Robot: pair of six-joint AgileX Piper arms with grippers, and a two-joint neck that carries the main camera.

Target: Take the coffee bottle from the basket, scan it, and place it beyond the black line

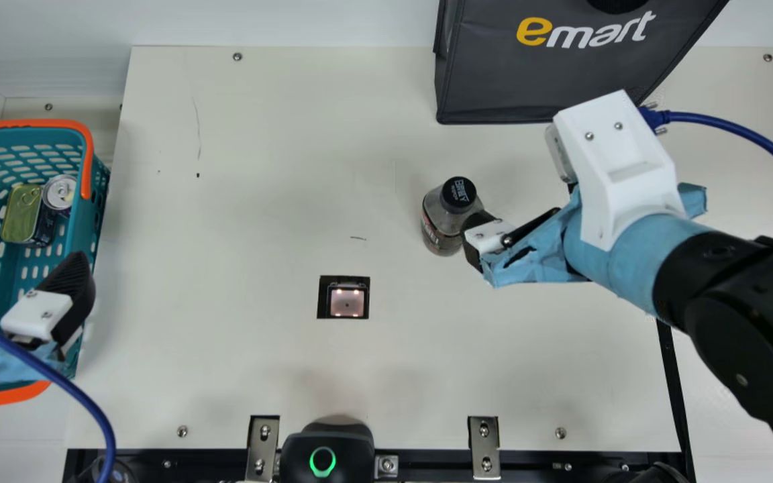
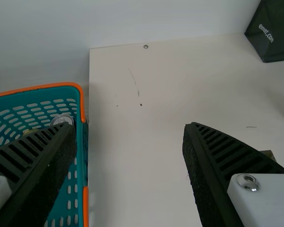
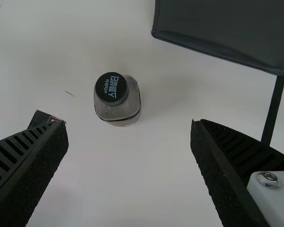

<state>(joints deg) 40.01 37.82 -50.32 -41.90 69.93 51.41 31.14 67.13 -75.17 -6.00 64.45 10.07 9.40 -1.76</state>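
Coffee bottle (image 1: pixel 437 218) is standing 2 o'clock from scanner (image 1: pixel 347 302) (scan presumably pending); right gripper (image 3: pixel 128 124), left gripper (image 2: pixel 129 125) gaping empty; right-side grasp is falling due.

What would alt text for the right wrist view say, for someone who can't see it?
The capped coffee bottle stands upright and ungripped on the table, near the open right gripper. It is between the partly hidden scanner and the black line, with a dark bag nearby.

Coffee bottle (image 1: pixel 437 218): black-capped, upright on table (image 1: pixel 225 235); body apparently see-through.
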